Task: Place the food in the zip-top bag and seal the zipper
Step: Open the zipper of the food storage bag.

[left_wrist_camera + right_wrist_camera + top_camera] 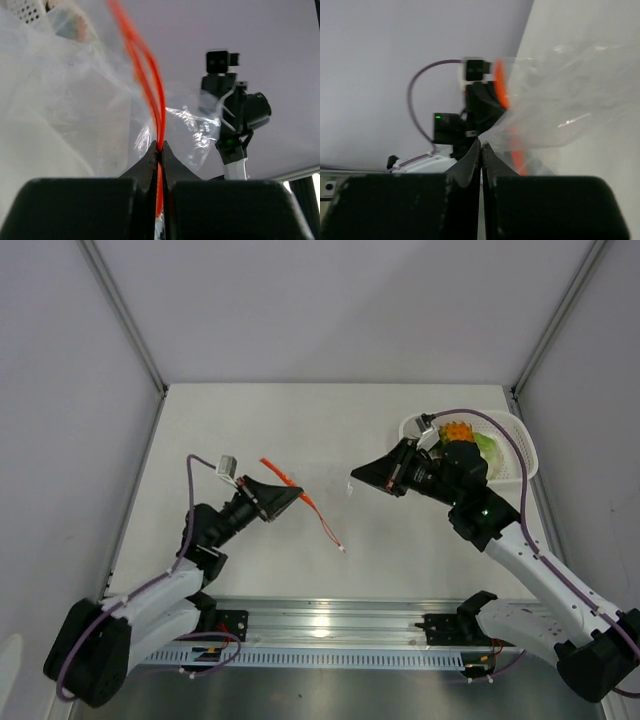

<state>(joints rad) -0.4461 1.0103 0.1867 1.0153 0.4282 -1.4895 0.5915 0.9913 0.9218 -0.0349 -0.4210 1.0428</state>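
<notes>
Left jaws pinch zipper (pixel 151 100); right wrist alone shows bag (pixel 570 100) pinched.

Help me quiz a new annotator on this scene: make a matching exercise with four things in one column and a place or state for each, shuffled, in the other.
Things:
1. left tool
2. right tool
3. pineapple
4. basket

Places or states:
A. lying in the white basket
B. at the far right of the table
C. shut on the clear plastic of the bag
D. shut on the red-orange zipper

Pairs: 1-D, 2-C, 3-A, 4-B
</notes>
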